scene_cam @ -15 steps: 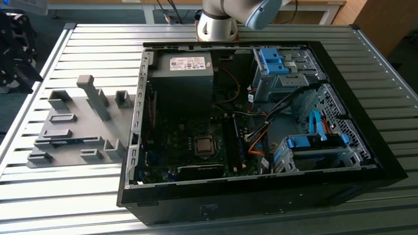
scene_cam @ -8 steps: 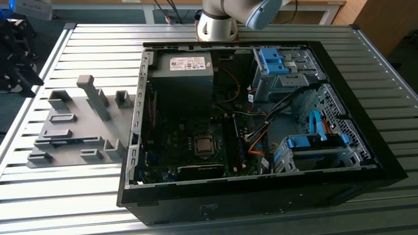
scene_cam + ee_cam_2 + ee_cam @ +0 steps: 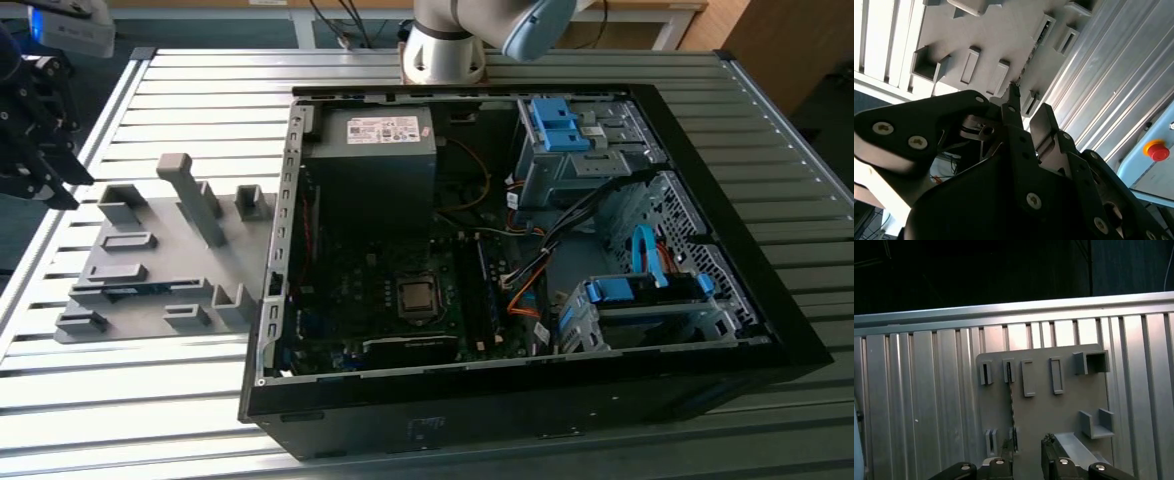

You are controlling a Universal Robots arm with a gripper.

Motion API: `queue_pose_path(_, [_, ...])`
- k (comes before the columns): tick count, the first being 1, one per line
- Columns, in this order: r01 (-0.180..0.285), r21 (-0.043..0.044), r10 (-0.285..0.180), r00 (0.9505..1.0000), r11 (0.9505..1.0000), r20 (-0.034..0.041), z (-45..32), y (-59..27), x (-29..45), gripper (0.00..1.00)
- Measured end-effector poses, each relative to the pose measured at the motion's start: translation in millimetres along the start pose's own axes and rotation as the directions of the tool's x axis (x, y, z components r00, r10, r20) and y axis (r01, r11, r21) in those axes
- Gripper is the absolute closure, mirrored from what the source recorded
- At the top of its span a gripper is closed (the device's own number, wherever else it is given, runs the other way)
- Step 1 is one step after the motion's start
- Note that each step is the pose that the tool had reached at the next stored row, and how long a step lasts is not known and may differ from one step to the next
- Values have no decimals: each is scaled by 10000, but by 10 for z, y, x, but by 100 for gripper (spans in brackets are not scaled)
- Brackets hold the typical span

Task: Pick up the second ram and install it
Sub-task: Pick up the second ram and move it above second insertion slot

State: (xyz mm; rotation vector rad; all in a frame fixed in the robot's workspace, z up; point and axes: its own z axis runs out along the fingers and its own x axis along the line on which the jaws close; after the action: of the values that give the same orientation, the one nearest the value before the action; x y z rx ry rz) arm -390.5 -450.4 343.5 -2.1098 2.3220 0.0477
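1. Far on the exterior view's left: your gripper [image 3: 40, 170] hangs high over the grey holder plate [image 3: 154, 255], not touching it.
2. Gripper state: in both wrist views the two fingers [image 3: 1014, 112] stand apart w/ bare plate showing between them. Spread, nothing gripped.
3. Next over, the holder plate: the second ram [image 3: 1011, 405] sits edge-on in its slot blocks, a thin dark strip running across the plate. In the second wrist view it's the toothed line [image 3: 1029, 56] just past one fingertip. Fingers are over it, but I see no contact.
4. Right of the plate: open PC case [image 3: 283, 250], motherboard [image 3: 354, 295] exposed, CPU socket [image 3: 418, 297] mid-board. The ram slots [image 3: 477, 290] beside it are too dark to tell whether any stick is seated.
5. Progress, my read: early. Pick not done, since the ram is in the holder, ungripped and not lifted. Grasp, carry to the case and seating in a slot are all outstanding; install hasn't begun.
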Motion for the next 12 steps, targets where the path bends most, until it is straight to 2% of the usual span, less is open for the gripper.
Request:
queue_pose_path(5, [5, 8, -5, 10000, 10000, 2, 17, -1, 1, 64])
queue_pose_path(9, [43, 6, -43, 10000, 10000, 1, 67, -2, 6, 64])
queue_pose_path(12, [242, 1, -242, 9997, 9997, -3, 107, -4, 21, 64])
